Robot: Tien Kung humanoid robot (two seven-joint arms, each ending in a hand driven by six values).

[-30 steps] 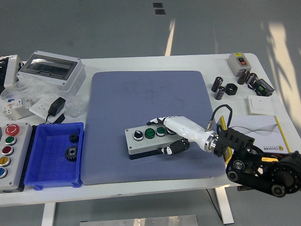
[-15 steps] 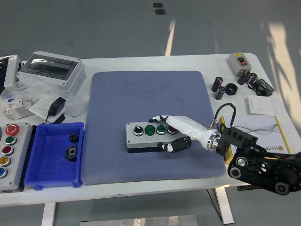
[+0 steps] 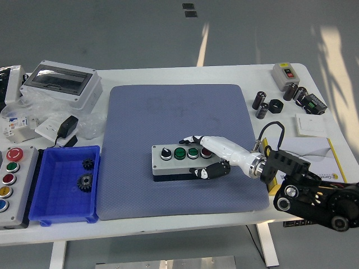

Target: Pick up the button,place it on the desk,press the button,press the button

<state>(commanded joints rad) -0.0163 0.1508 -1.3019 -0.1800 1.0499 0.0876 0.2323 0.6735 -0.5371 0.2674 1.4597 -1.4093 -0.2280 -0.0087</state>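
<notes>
Your worktop (image 3: 168,74) carries a blue-grey mat (image 3: 179,117) across its middle, and the button box (image 3: 180,159) lies flat on that mat, already set down, directly under and to the left of the right robot hand (image 3: 206,157), which is the only one in view and so the only one placed to press. The box runs its long axis left to right, pointing straight along the line of the forearm, so the row of controls stretches away from the wrist toward the fingertips. The robot hand is clamped on the box's right end: the white-backed fingers (image 3: 193,139) reach over the far edge and top, while the thumb (image 3: 208,172) curls against the near side. You will need to let go and lift before any fingertip can come down on a cap, I judge. The box itself is a pale grey housing on a darker base; from the far end inward you have a black selector knob (image 3: 164,153), then two green buttons (image 3: 179,153), then a red button (image 3: 206,152) partly hidden beneath the fingers
</notes>
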